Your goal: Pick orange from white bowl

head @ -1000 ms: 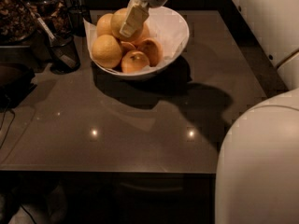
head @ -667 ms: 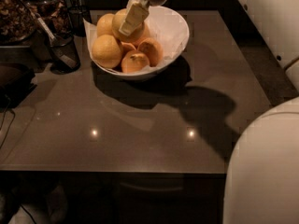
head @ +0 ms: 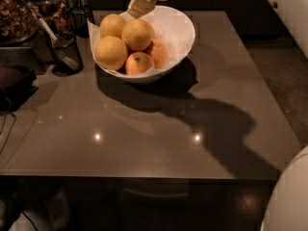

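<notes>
My pincer (head: 140, 6) hangs at the top edge of the view, over the far left rim of the white bowl (head: 179, 31), with its tan tip pointing down toward the fruit. The tip sits just above and behind the orange (head: 137, 34) and I see nothing between it and the fruit; whether it touches the skin I cannot say. I also cannot tell whether the pincer is released or clenched. It carries nothing that I can see.

The orange lies in the bowl, on top of the heap and toward the back. It is large, pale and dimpled. Two more large pale fruits lie in the bowl: the far-left fruit (head: 112, 25) touches the orange at the back, and the front-left fruit (head: 110, 52) leans against the bowl's left wall. Lower down, at the front of the heap, is a small deep-orange fruit (head: 138, 63) with a dark stem dimple, and a second small fruit (head: 159, 53) lies to its right, partly tucked under the orange.

The bowl stands on the far part of the dark glossy counter (head: 144, 148), with my arm's shadow (head: 216, 124) across the surface to its right. Just left of the bowl stands a dark mesh cup (head: 66, 53). My white body (head: 288, 201) fills the lower right corner.
</notes>
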You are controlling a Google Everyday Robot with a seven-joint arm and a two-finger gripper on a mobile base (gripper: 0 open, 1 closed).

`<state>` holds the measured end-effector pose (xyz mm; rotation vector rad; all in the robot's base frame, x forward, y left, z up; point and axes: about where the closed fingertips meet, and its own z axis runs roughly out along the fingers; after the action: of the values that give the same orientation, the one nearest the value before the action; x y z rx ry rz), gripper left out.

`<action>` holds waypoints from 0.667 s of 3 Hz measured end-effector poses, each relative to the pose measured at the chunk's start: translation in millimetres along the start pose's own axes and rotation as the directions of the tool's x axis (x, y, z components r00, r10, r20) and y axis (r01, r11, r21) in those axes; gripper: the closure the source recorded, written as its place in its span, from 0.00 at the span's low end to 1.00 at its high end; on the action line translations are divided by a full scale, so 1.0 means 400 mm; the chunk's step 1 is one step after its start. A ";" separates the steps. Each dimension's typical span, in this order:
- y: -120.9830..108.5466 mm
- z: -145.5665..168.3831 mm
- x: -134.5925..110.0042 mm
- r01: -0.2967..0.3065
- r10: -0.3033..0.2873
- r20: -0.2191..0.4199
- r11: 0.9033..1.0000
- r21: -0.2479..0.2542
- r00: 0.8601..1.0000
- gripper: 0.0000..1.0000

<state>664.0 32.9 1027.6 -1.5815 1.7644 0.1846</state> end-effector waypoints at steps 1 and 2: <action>0.000 0.000 -0.001 0.000 0.000 0.000 1.000 0.000 1.000 0.81; 0.000 0.000 -0.001 0.000 0.000 0.000 1.000 0.000 1.000 0.58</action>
<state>663.8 33.1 1027.7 -1.5818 1.7640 0.1845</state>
